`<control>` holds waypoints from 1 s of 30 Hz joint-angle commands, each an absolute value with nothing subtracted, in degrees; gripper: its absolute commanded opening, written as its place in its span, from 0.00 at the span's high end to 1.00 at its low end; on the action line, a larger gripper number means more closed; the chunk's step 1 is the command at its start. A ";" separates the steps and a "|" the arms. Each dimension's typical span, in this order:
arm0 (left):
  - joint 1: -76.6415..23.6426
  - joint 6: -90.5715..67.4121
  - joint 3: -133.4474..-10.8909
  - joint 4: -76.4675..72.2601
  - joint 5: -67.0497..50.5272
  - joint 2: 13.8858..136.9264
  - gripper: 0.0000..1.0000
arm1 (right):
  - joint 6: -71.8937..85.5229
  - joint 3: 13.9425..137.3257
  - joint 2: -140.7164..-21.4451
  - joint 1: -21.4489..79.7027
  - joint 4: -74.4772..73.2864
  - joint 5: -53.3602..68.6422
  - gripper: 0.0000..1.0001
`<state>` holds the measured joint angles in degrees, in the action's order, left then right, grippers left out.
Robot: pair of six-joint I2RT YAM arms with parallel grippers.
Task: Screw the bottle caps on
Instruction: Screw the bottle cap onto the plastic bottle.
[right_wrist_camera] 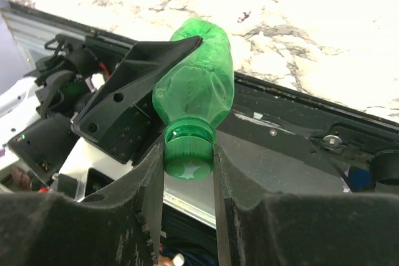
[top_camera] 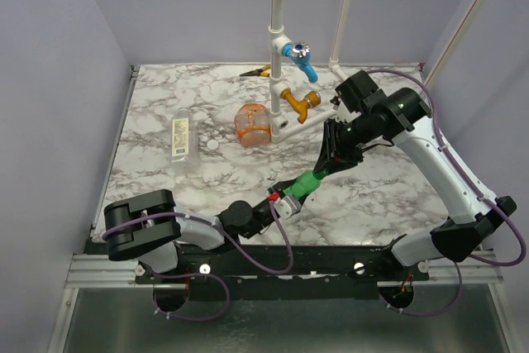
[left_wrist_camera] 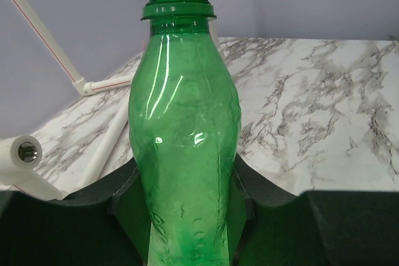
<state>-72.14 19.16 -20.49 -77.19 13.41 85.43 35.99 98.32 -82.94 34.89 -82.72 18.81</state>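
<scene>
- The slim green plastic bottle [top_camera: 310, 181] is off the marble table [top_camera: 372, 200]. It hangs roughly upright between the two arms near the front edge, with its neck toward the right arm.
- The left gripper [left_wrist_camera: 184, 194] is closed narrow on the bottle's lower body. Its pads touch the bottle on either side, just below the waist.
- The right gripper [right_wrist_camera: 187, 152] is partly closed on the dark green ribbed screw cap [right_wrist_camera: 187, 165], one finger on each side of the rim.
- The cap sits on the neck, just above the collar ring. We cannot tell how far it is threaded.
- Bottle handling, our read:
  - It looks empty, so it should be light.
  - The wall is thin and will dent or twist under a hard squeeze.
  - The skin is glossy, so it may spin in the pads once torque comes on.
- We think the best hold is low on the body, across the moulded section where the left claw sits, not on the smooth shoulder.
- Cap handling, our read:
  - It is small and stiff, and the ribs give bite.
  - We would take it across the rim and keep its axis in line with the neck, or it risks cross-threading.
- The wide translucent orange plastic bottle [top_camera: 252, 124] sits by the foot of the white pipe frame [top_camera: 278, 10].
- The clear plastic bottle with a pale label [top_camera: 180, 138] lies flat on the table to the left.
- The small white round cap [top_camera: 213, 145] lies loose on the table between those two bottles, touching neither.
</scene>
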 commanded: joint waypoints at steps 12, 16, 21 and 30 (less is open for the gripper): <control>-73.64 19.98 -24.26 -92.43 15.00 88.06 1.00 | 43.32 95.96 -84.08 35.77 -72.92 18.64 0.85; -73.67 20.13 -24.38 -92.38 15.20 87.65 1.00 | 44.06 98.10 -84.94 35.84 -73.62 17.98 0.81; -73.99 19.78 -24.12 -92.61 15.63 88.30 1.00 | 44.81 98.81 -85.00 35.73 -73.60 18.39 0.76; -74.96 21.23 -23.26 -94.21 15.45 89.41 1.00 | 43.84 101.43 -85.85 35.77 -76.91 18.91 0.67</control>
